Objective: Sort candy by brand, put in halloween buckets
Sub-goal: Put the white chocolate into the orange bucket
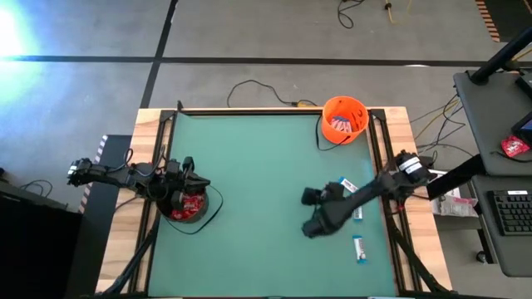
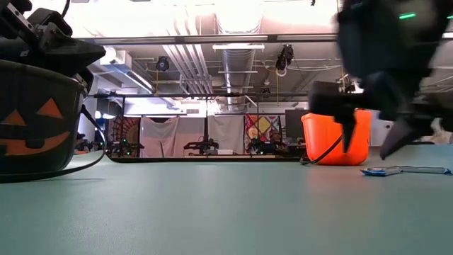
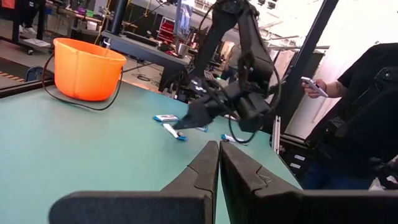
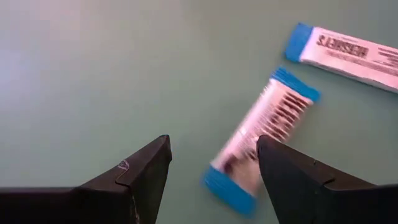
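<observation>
Four white-and-blue bars lie on the green tabletop [image 1: 249,183] toward its right side: one bar [image 1: 347,185] near the right arm's forearm, a second bar [image 1: 358,214] just below that arm, a third bar [image 1: 360,248] nearer the front edge, and a fourth bar under the right claw. In the right wrist view two bars show, one bar [image 4: 261,140] lying slantwise between the spread fingers [image 4: 134,177] and another bar [image 4: 348,57] just beyond it, apart from it. The right claw [image 1: 313,212] hangs over the middle-right of the tabletop with its jaws wide and nothing in them. The orange bucket [image 1: 344,118] stands at the far right corner with wrapped sweets inside. The black bucket [image 1: 186,204] sits at the left edge, holding red packets [image 1: 190,204], its wire handle lying on the tabletop. The left claw [image 3: 219,163] is just above that bucket, jaws pressed together and empty. In the left wrist view a person [image 3: 367,112] stands beyond the tabletop holding a phone [image 3: 314,87].
</observation>
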You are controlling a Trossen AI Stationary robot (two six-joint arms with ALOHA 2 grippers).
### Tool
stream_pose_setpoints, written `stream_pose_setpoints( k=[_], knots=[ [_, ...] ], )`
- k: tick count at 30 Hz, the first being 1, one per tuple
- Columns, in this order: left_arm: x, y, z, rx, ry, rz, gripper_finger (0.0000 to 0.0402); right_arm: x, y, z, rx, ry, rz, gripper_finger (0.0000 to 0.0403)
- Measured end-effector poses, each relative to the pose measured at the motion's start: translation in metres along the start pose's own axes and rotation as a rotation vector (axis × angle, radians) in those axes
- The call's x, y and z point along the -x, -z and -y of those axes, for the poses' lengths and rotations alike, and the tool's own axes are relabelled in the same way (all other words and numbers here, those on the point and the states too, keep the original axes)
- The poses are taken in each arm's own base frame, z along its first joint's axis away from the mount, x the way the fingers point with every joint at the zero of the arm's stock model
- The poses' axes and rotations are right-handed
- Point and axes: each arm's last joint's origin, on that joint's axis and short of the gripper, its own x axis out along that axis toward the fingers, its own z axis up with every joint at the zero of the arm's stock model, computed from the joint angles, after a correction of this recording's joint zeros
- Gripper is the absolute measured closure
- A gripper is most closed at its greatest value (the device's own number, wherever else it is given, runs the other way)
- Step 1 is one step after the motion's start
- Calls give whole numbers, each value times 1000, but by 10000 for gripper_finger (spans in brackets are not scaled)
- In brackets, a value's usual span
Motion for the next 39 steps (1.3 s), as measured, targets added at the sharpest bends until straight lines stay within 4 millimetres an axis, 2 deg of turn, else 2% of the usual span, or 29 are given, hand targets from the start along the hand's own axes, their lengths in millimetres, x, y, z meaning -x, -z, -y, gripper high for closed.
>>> stream_pose_setpoints(
  k=[4,8,17,22,27,30,33,39],
  knots=[
    [0,0,0,0,0,0,402,-19,-12,-15,-48,117,-30,172],
    [0,0,0,0,0,0,402,-36,-15,-11,-47,246,-49,172],
    [0,0,0,0,0,0,402,-40,-14,-8,-38,237,-38,172],
    [0,0,0,0,0,0,402,-28,-5,-25,-33,60,-63,172],
    [0,0,0,0,0,0,402,-4,0,-50,94,-81,-107,172],
    [0,0,0,0,0,0,402,14,-1,-50,144,-89,-65,172],
    [0,0,0,0,0,0,402,25,-2,-42,117,-48,-43,172],
    [0,0,0,0,0,0,402,19,7,-38,63,-6,-83,172]
  ],
)
